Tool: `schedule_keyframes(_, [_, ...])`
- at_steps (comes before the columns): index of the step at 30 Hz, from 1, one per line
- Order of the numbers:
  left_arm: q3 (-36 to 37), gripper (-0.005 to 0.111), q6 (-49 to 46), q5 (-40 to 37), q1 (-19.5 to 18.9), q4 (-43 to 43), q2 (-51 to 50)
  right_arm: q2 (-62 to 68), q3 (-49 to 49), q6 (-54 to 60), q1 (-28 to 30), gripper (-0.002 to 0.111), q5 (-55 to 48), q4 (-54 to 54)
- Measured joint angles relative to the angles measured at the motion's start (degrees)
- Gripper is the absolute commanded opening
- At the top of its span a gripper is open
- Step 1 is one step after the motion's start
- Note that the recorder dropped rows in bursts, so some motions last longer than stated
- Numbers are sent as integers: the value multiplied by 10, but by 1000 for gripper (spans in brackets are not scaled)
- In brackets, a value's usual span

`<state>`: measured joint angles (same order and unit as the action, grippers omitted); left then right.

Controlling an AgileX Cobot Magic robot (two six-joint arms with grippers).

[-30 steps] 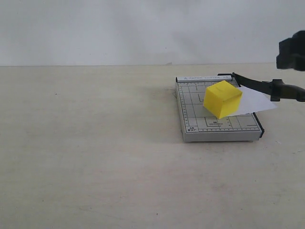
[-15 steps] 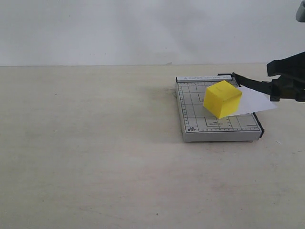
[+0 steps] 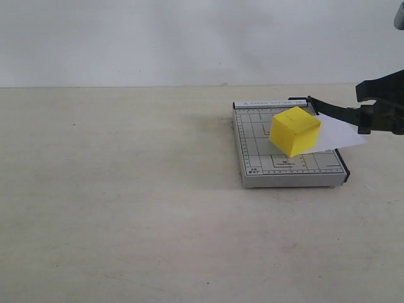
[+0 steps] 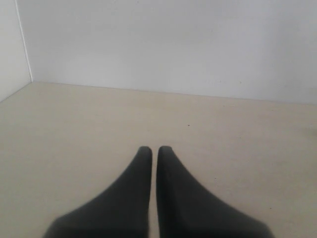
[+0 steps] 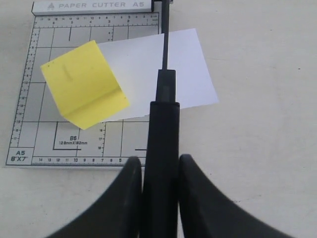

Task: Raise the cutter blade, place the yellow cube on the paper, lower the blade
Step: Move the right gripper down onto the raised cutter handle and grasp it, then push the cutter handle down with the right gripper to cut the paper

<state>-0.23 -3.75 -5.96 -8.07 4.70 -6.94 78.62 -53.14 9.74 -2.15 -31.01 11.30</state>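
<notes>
— What's laid out?
— A pale beige tabletop (image 3: 126, 208), with a grey gridded paper-cutter board (image 3: 254, 146) right of centre. Its long black cutter blade (image 3: 334, 112) slants up off the board's right edge.
— And on the board?
— A thin white paper sheet (image 3: 341, 134) pokes out rightward under the blade. The bright yellow plastic cube (image 3: 294, 131) sits on its left part.
— Grippers?
— The right gripper (image 5: 159, 161) clamps the blade's handle; the left gripper (image 4: 150, 148) is closed on nothing.

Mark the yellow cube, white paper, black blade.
Bright yellow plastic cube (image 5: 81, 82): right wrist view, top face.
White paper sheet (image 5: 190, 69): right wrist view, overhanging part.
Black cutter blade (image 3: 334, 109): exterior view, arm middle.
</notes>
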Motion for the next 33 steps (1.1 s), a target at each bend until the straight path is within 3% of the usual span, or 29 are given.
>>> schedule_keyframes(5, [0, 4, 0, 0, 0, 0, 0, 0, 7, 0, 0, 0, 3, 0])
schedule_keyframes(20, [0, 4, 0, 0, 0, 0, 0, -2, 132, 32, 0, 0, 111, 44])
schedule_keyframes(33, [0, 4, 0, 0, 0, 0, 0, 63, 145, 60, 0, 0, 119, 71])
